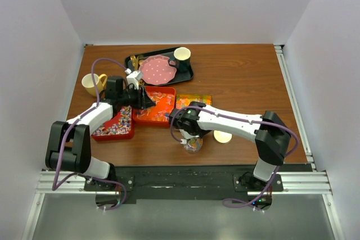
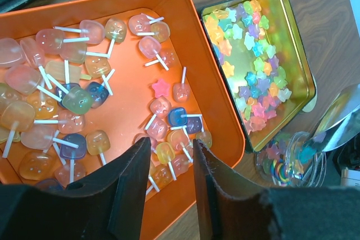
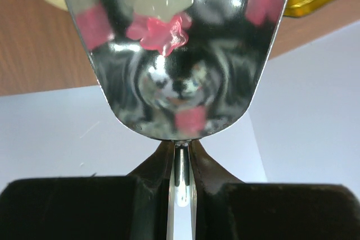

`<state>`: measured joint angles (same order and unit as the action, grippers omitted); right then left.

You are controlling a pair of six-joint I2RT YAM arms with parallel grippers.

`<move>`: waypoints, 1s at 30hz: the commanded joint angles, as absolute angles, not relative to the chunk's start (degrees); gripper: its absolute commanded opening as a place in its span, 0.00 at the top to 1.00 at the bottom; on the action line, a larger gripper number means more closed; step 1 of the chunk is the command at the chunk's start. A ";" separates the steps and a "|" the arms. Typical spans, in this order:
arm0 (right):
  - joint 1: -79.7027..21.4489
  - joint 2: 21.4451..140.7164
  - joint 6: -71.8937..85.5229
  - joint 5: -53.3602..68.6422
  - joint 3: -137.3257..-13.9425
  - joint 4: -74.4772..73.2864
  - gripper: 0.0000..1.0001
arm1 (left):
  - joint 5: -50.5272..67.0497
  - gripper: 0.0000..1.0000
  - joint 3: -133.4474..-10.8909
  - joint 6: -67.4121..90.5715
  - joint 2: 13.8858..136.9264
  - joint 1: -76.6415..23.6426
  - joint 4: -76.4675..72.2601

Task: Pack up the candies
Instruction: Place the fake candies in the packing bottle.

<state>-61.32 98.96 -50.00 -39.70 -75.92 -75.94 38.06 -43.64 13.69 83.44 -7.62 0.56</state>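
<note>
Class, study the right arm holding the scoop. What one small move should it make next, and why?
Probably tilt the scoop so its load slides into the glass jar. The right end effector is shut on the scoop's handle, a pink star candy lies on the blade, and the left wrist view shows the blade's tip at the jar's mouth.

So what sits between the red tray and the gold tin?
The orange tray of lollipops, with the red tray on its left and the gold tin on its right; the top view shows it.
</note>
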 commanded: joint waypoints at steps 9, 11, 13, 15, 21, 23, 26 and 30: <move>-62.75 93.70 -47.90 -46.59 -73.31 -90.79 1.00 | 38.32 0.56 -46.14 13.18 82.88 -7.21 -1.32; -62.67 92.03 -47.72 -45.71 -71.55 -90.79 1.00 | 38.41 0.56 -46.41 13.27 82.79 -7.29 -1.32; -62.75 91.06 -47.55 -44.48 -70.41 -90.88 1.00 | 38.41 0.56 -46.67 12.92 82.71 -7.21 -0.79; -62.75 90.01 -46.32 -43.69 -69.35 -90.70 1.00 | 38.50 0.56 -46.76 12.75 82.62 -7.21 -0.27; -54.25 88.07 -39.21 -28.42 -77.41 -87.12 1.00 | 39.99 0.53 -45.70 13.97 82.27 -7.21 -1.23; -45.12 86.84 -37.71 -21.58 -80.24 -83.51 1.00 | 40.52 0.50 -45.53 14.41 82.00 -7.21 -1.67; -33.43 85.61 -35.52 -16.46 -80.60 -75.69 1.00 | 39.73 0.47 -46.05 14.42 81.83 -7.21 -0.45; -24.01 84.90 -30.07 -8.38 -76.83 -64.20 1.00 | 39.46 0.40 -48.16 13.45 83.66 -7.38 3.51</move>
<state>-29.36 87.22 -37.32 -20.10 -78.83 -72.53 38.74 -44.73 14.28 83.44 -7.62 1.02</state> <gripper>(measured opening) 0.113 0.577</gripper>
